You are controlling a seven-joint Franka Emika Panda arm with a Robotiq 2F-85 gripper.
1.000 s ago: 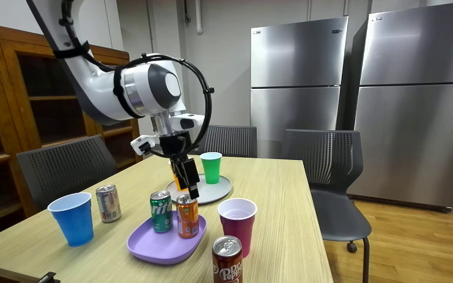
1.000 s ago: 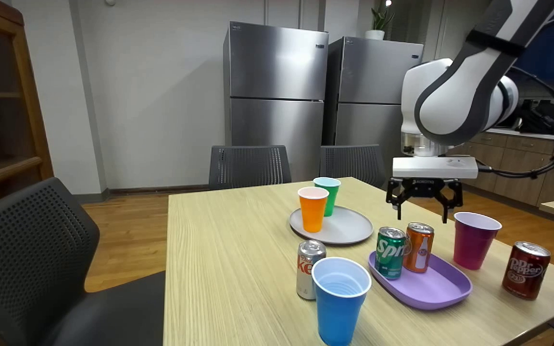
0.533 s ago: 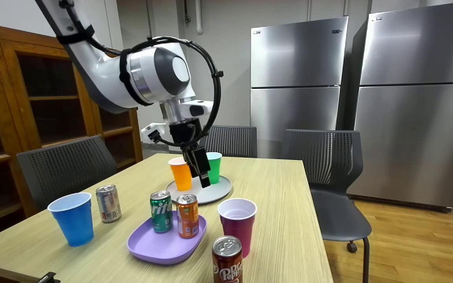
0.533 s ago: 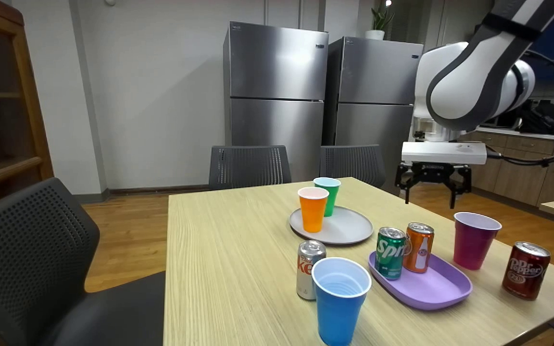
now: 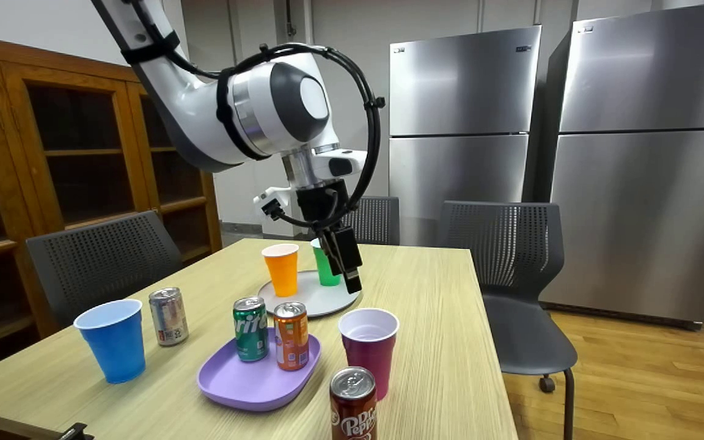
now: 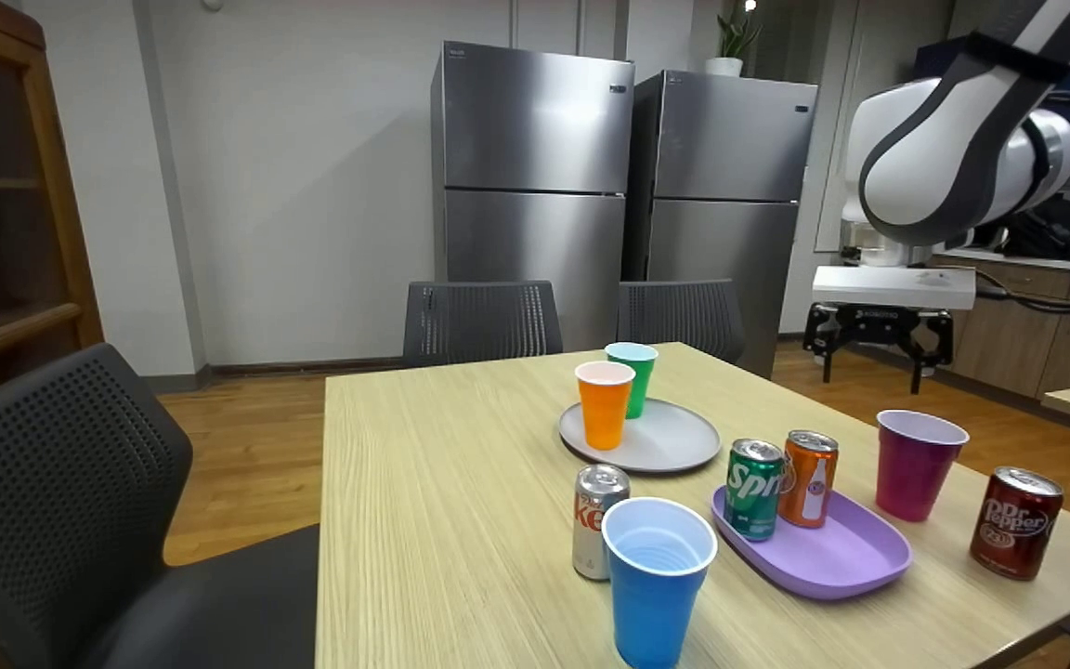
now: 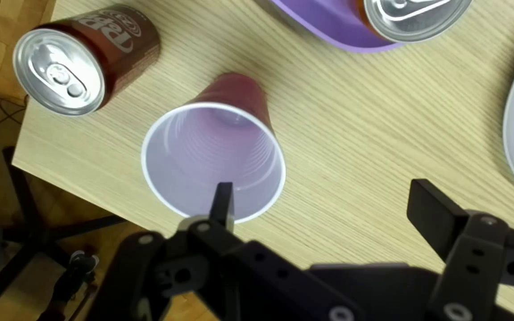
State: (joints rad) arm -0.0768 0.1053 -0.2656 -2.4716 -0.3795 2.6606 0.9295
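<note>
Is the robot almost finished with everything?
Maybe done: Sprite can and orange can on the purple tray; orange cup and green cup on the gray plate. In hand: nothing; the gripper hangs open. Maybe left: maroon cup, blue cup, Dr Pepper can and silver can, off both.

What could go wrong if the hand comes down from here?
1. In the wrist view, one finger of the open hand crosses in front of the rim of the maroon tapered plastic cup; lowering might knock it over.
2. The dark-red cylindrical metal Dr Pepper can stands near that cup, so a tipped cup could strike it.
</note>
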